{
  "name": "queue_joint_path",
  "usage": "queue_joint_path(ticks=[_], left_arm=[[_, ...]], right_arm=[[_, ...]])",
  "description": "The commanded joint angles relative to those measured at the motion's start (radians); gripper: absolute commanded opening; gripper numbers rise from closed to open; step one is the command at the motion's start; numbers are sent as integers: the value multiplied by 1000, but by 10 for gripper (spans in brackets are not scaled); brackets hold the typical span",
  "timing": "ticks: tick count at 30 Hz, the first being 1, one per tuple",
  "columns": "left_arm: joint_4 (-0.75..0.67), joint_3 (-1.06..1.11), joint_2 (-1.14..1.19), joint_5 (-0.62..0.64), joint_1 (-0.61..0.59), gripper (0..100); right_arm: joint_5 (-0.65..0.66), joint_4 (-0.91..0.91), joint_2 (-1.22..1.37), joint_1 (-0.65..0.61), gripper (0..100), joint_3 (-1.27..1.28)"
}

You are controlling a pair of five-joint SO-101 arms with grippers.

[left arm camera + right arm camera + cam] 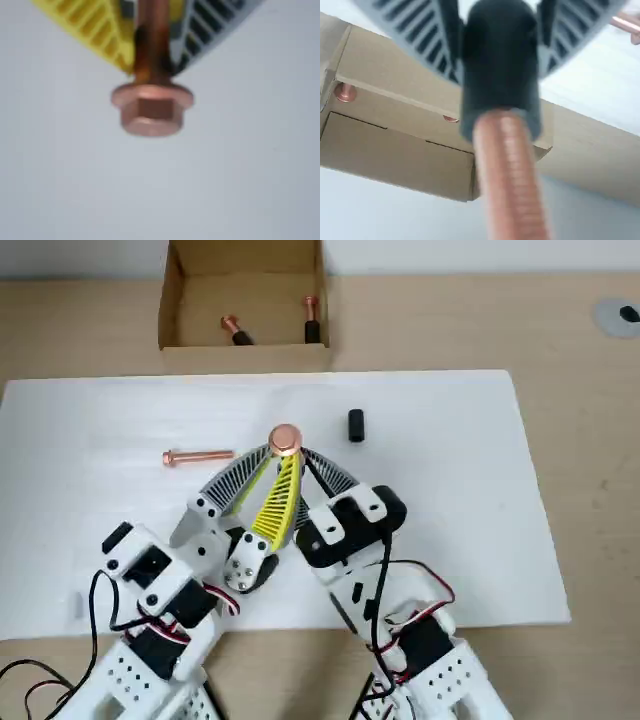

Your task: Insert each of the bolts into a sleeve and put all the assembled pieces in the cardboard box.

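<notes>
Over the middle of the white mat, my left gripper [274, 456], with one yellow and one grey finger, is shut on a copper bolt [152, 107]; its hex head [284, 438] points away from the wrist. My right gripper [500, 45] meets it from the other side, shut on a black sleeve [500, 70]. The bolt's threaded shaft [507, 175] enters that sleeve's end. Another bolt [198, 455] lies on the mat to the left, and a loose black sleeve [356, 424] stands to the right. The cardboard box [172, 310] at the back holds two assembled pieces [236, 330] [312, 320].
The white mat [450, 540] covers most of the wooden table. The box wall [410, 165] faces my right wrist camera just beyond the mat. Both arm bases crowd the near edge. A small grey disc [618, 316] sits at the far right.
</notes>
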Motion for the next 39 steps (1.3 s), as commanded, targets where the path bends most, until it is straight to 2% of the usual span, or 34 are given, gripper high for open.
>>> queue_joint_path(ticks=[1, 7, 29, 36, 39], left_arm=[[3, -35, 2, 8, 5, 8], [-3, -37, 2, 5, -57, 8], [3, -35, 7, 6, -58, 9], [-2, -95, 148, 14, -63, 9], [-3, -149, 226, 58, -98, 9]], right_arm=[[-9, -11, -5, 5, 9, -2], [-9, 2, -5, 5, 9, -2], [-9, -2, -5, 4, 9, -2], [-9, 0, -8, 2, 9, -2], [-9, 2, -10, 2, 9, -2]])
